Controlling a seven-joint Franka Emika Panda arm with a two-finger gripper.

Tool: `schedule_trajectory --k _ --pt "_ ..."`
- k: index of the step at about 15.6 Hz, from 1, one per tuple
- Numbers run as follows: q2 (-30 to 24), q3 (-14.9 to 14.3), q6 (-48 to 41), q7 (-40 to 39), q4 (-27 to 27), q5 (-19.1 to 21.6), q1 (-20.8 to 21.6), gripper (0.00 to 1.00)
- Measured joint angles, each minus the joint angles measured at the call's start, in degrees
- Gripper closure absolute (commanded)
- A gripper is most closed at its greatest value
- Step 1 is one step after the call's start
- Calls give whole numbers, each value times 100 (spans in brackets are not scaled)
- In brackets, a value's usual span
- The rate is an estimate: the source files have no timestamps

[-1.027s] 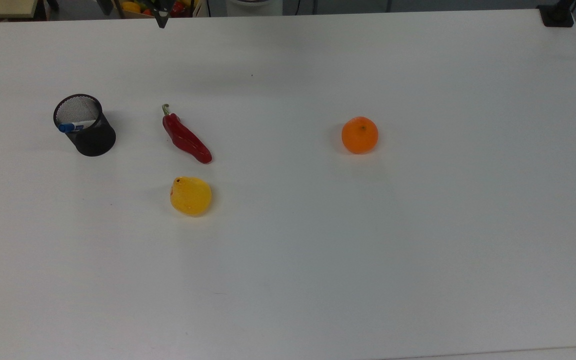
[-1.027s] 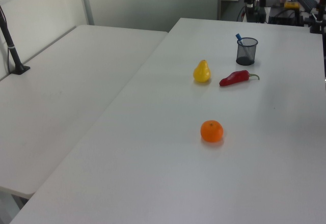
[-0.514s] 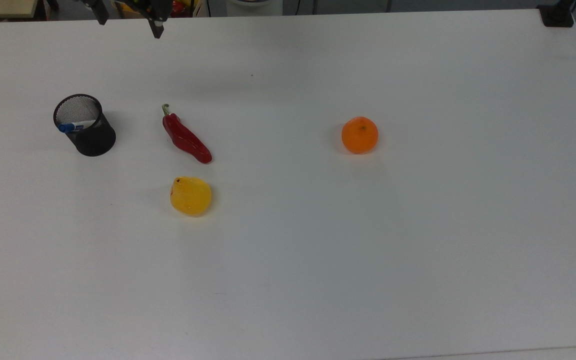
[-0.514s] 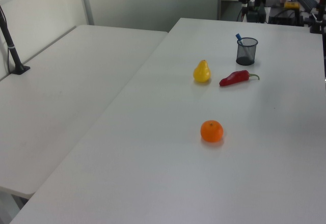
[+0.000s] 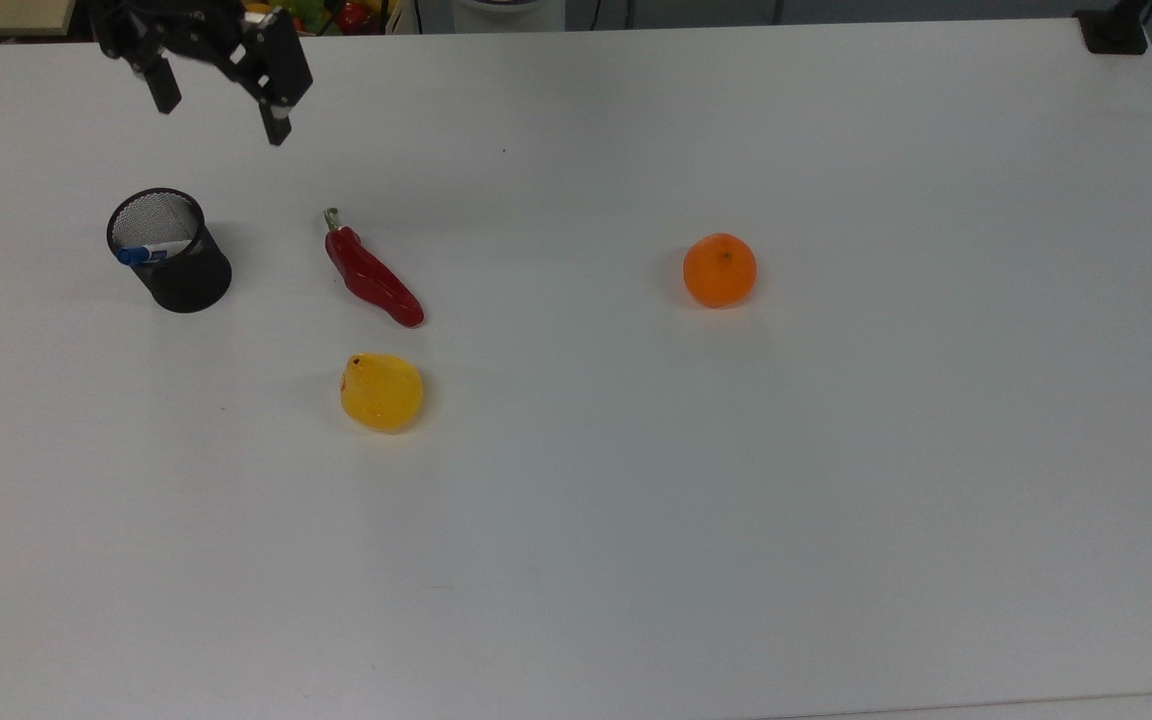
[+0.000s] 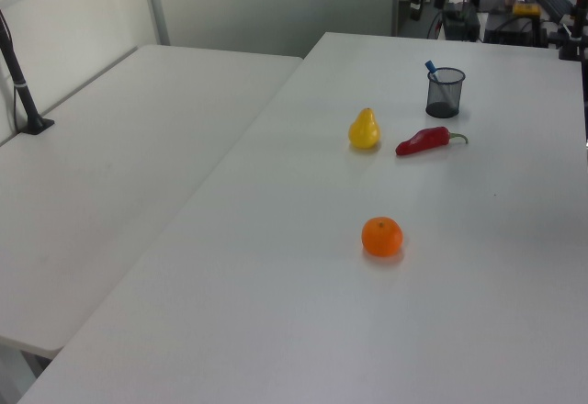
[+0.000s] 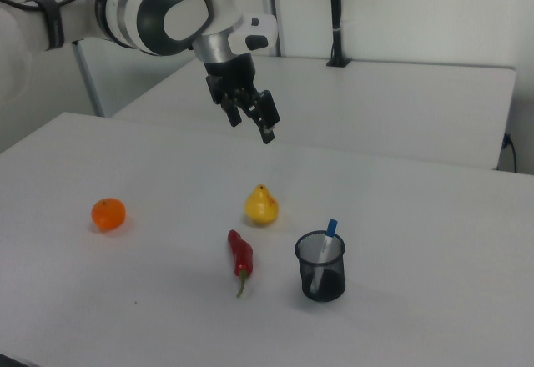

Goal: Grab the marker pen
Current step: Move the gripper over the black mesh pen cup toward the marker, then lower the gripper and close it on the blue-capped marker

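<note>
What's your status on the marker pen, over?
Gripper open, empty, in the air, off the cup. Marker pen stands tilted in the black mesh cup, blue cap up. Chili lies beside the cup, apart from it. Nothing blocks the cup's mouth.

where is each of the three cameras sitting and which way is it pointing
Top view: above the table, looking steeply down; the open gripper enters at the far edge.
Left view: raised, off the orange's end, looking along the table toward the mesh cup.
Right view: lower, opposite end, showing arm, gripper and marker pen.
All share the chili and pear.
</note>
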Motion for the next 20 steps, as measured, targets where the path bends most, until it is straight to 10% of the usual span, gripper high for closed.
schedule_trajectory --k 9,20 --pt "892 -554 937 -83 -21 -30 -71 10" --pt "1314 -950 1348 -955 -243 -35 -137 50"
